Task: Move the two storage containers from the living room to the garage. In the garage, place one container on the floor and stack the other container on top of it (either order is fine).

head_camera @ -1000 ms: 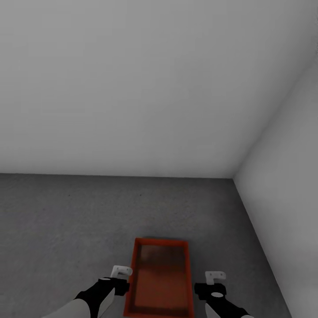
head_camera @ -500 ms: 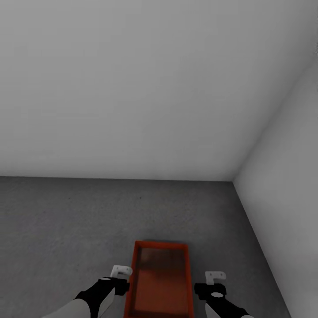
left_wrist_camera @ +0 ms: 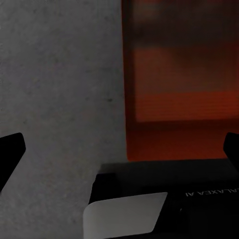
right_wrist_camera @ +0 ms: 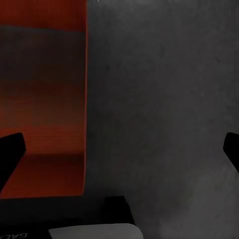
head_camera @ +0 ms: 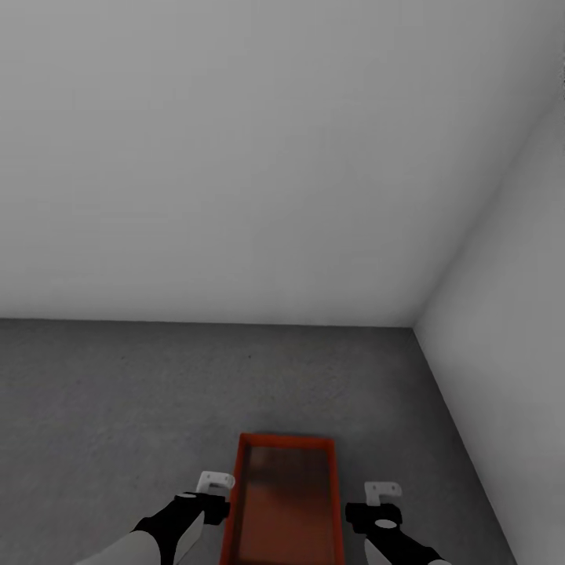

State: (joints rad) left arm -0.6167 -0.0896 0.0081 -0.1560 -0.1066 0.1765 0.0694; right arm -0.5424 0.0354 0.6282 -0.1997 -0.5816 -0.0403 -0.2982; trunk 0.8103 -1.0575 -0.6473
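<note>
The left gripper (head_camera: pixel 215 480) and right gripper (head_camera: pixel 382 491) are seen with fingers spread wide, released, flanking one orange-red rectangular thin-walled storage container (head_camera: pixel 286 502) just beside each. The container rests lidless on the dark grey rough concrete floor (head_camera: pixel 118 408). Beyond, plain pale grey garage walls (head_camera: pixel 235 157) meet in a corner.

A bare garage corner is showing here: two plain pale grey walls (head_camera: pixel 259 157) are meeting above a rough, dark grey concrete floor (head_camera: pixel 118 392), with an orange-red storage container (head_camera: pixel 286 502) sitting on it.
</note>
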